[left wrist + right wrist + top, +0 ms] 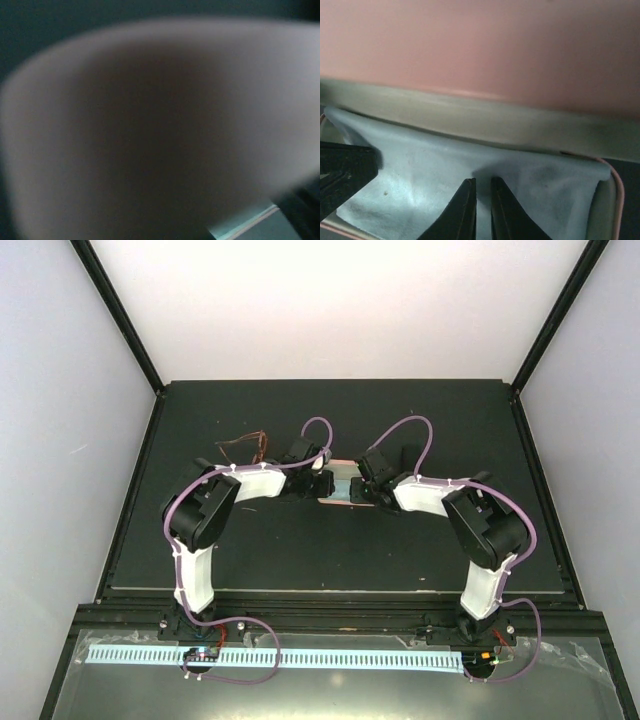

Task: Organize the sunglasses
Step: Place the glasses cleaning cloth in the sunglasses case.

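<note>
Amber sunglasses (245, 447) lie on table, far-left of pink case (337, 501), long axis roughly left-right, just beyond my left wrist; left arm nearer. Left gripper (312, 485) closed tight by case. Right gripper (482, 181) nearly closed over blue cloth (430, 165), pinching nothing.
</note>
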You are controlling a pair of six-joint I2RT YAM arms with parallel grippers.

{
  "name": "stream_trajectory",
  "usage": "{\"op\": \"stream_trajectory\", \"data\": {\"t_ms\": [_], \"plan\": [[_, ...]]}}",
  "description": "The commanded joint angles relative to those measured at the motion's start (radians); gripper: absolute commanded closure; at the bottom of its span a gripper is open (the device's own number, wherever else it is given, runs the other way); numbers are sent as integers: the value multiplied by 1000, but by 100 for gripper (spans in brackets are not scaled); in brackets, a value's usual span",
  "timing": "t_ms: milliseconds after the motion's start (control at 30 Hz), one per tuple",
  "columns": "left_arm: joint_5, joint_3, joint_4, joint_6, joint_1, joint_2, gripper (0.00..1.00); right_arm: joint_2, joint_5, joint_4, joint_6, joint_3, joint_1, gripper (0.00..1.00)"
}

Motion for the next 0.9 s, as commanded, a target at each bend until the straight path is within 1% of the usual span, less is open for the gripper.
{"op": "stream_trajectory", "data": {"t_ms": [0, 100, 267, 400, 467, 567, 700, 800, 867], "plan": [[-117, -15, 20, -30, 1, 21, 96, 6, 106, 5, 21, 12, -1, 87], [-151, -22, -3, -37, 0, 20, 96, -3, 175, -15, 32, 4, -1, 84], [-160, -27, -25, -29, 0, -18, 95, -15, 276, -97, 43, 21, 0, 78], [-157, -23, -53, -12, 3, -90, 92, -81, 239, -82, 22, -2, 0, 69], [-173, -20, -69, 5, 11, -134, 88, -131, 181, -63, 8, -18, 1, 65], [-224, -21, -109, 25, 44, -205, 80, -212, 109, -44, -3, -49, 0, 60], [-333, -41, -168, 47, 125, -296, 65, -303, 75, -48, -8, -100, 0, 58], [-320, -43, -188, 83, 212, -318, 59, -348, 53, -51, -10, -133, 0, 58], [-317, 2, -242, 125, 260, -288, 57, -368, 34, -50, -7, -151, 1, 58]]}}
